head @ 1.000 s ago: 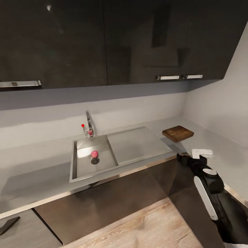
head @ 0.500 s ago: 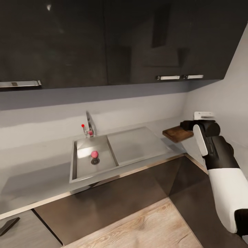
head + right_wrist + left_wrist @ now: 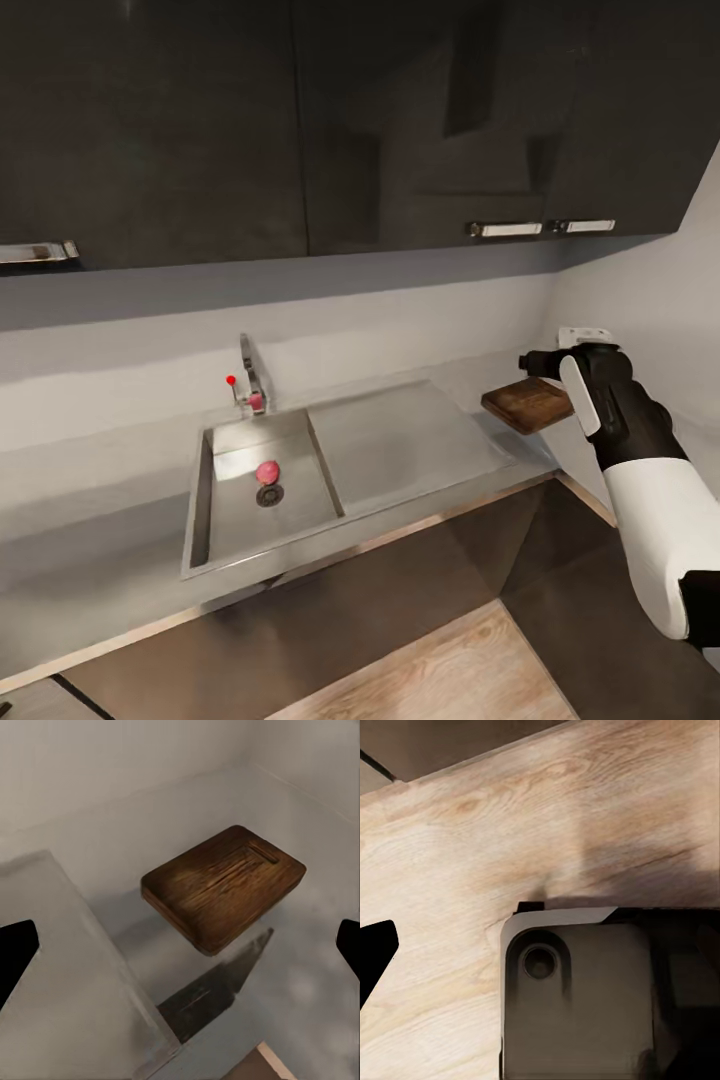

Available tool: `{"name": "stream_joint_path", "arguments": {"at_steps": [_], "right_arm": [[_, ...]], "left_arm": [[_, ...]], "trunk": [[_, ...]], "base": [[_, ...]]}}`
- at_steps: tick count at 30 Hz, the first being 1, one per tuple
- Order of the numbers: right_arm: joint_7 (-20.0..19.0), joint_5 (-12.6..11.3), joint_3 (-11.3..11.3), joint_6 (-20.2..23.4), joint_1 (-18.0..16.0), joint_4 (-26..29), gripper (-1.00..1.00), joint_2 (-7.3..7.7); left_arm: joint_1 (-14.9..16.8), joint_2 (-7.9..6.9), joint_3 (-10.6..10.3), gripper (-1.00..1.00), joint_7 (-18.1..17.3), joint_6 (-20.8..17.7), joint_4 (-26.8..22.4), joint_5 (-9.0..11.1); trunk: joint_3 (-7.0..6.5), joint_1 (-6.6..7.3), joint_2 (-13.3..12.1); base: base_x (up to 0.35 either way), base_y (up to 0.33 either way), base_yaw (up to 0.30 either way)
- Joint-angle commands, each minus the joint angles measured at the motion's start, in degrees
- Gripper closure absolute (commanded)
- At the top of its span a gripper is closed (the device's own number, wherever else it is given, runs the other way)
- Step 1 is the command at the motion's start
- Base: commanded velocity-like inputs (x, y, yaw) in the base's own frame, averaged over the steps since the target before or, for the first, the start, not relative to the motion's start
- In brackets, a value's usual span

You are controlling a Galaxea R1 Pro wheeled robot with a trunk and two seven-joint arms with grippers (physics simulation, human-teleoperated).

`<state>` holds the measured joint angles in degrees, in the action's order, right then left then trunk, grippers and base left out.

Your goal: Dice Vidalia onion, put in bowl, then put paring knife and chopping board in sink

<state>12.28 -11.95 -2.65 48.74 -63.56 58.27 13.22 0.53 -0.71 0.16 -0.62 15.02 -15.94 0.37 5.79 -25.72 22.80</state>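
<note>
While the countertop runs left to right under dark wall cabinets, the sink sits left of centre, its drainboard to the right and its tap at the far rim. By the drain lies the Vidalia onion, well to the left of the right gripper, which hangs raised at the right over the chopping board. From the right wrist view its fingertips sit wide apart, nothing between them, the board's long axis running diagonally. I judge the right arm nearer the onion, its path over the drainboard unobstructed. Whether the left gripper is open, I cannot tell
</note>
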Motion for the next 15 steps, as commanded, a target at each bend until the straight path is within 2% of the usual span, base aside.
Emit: {"name": "stream_joint_path", "arguments": {"at_steps": [1,7,15], "right_arm": [[0.3,-0.6,-0.3,0.1,-0.1,0.1,-1.00,0.08],[0.0,-0.5,-0.5,0.1,-0.1,0.1,-1.00,-0.05],[0.1,-0.5,-0.6,0.1,-0.1,0.2,-1.00,-0.34]], "left_arm": [[0.0,0.00,0.0,-1.00,-0.1,0.2,0.1,0.0],[0.0,0.27,0.0,-1.00,0.0,0.2,0.2,0.0],[0.0,0.34,0.0,-1.00,0.0,0.1,0.2,0.1]], "trunk": [[0.12,-0.06,0.1],[0.12,-0.06,0.1],[0.12,-0.06,0.1]], "base": [[0.258,-0.208,0.000],[0.229,-0.249,0.000],[0.165,-0.302,0.000]]}}
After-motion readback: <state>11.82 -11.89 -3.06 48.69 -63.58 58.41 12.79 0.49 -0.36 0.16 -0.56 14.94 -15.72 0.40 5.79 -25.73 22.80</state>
